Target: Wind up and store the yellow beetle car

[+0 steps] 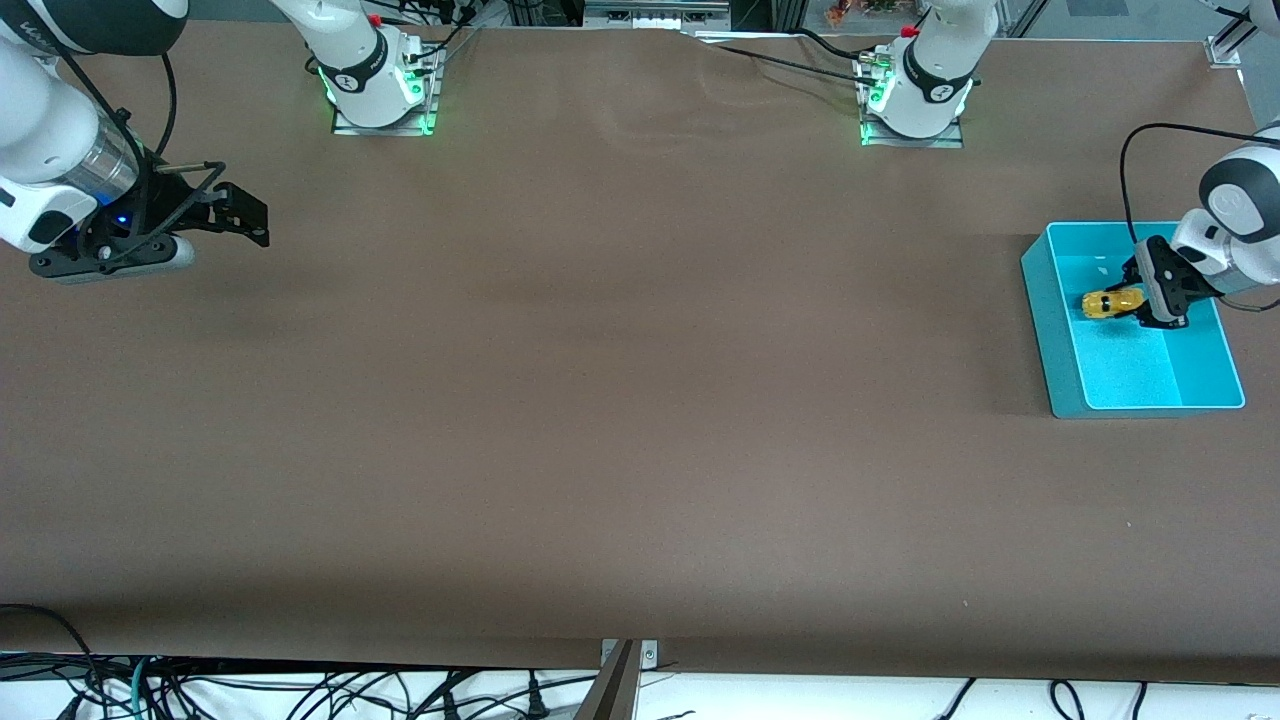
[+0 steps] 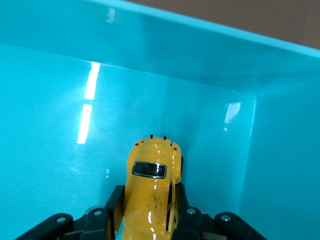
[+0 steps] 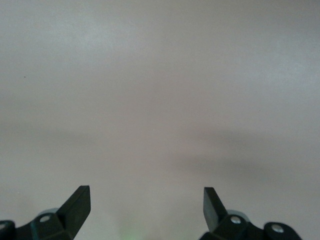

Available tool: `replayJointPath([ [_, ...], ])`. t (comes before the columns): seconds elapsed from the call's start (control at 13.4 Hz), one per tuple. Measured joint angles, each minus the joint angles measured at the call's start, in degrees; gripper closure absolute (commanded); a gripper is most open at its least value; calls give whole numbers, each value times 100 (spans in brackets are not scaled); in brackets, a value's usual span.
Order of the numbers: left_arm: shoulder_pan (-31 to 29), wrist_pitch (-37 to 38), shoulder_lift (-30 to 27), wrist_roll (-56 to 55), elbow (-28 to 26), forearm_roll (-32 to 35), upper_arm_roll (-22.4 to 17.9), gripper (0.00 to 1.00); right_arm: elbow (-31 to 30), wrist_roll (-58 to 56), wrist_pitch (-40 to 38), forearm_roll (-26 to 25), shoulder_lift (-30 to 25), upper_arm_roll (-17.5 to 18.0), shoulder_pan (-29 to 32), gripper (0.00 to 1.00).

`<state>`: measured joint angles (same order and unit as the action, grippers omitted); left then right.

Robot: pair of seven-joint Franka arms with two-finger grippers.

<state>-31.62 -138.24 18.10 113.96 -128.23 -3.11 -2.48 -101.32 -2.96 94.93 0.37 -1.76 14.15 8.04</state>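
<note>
The yellow beetle car [image 1: 1111, 303] is inside the turquoise bin [image 1: 1050, 330] at the left arm's end of the table, in the half of the bin farther from the front camera. My left gripper [image 1: 1140, 300] reaches into the bin and is shut on the car. In the left wrist view the car [image 2: 152, 195] sits between the black fingers [image 2: 114, 206], its dark window up, pointing at the bin's wall [image 2: 150, 55]. My right gripper [image 1: 245, 213] waits open over bare table at the right arm's end; its fingertips [image 3: 80, 200] hold nothing.
The bin's walls enclose the left gripper on all sides. Brown table [image 1: 620, 400] stretches between the two arms. The arm bases [image 1: 380, 90] stand along the edge farthest from the front camera, and cables [image 1: 300, 690] hang below the nearest edge.
</note>
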Motion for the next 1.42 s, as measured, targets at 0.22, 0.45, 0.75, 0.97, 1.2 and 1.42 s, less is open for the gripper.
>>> replayJointPath([
  [0.22,-35,-418,-4,0,-282,0,-4,3,0,0,1,0,-6,0,0,0],
  [0.45,-36,-465,-24,-8,-302,0,-4,0,6,0,1,0,-26,0,0,0],
  [0.75,-36,629,-239,-300,226,-1,-4,0,6,0,1,0,-27,0,0,0],
  [0.97,-4,1702,-429,-885,856,-1,36,0,6,0,1,0,-27,0,0,0],
  [1.2,404,2267,-537,-1964,1259,-2,87,0,6,0,1,0,-27,0,0,0],
  [1.42,1007,2631,-587,-3260,1593,-2,208,0,6,0,-1,0,-27,-1,-1,0],
])
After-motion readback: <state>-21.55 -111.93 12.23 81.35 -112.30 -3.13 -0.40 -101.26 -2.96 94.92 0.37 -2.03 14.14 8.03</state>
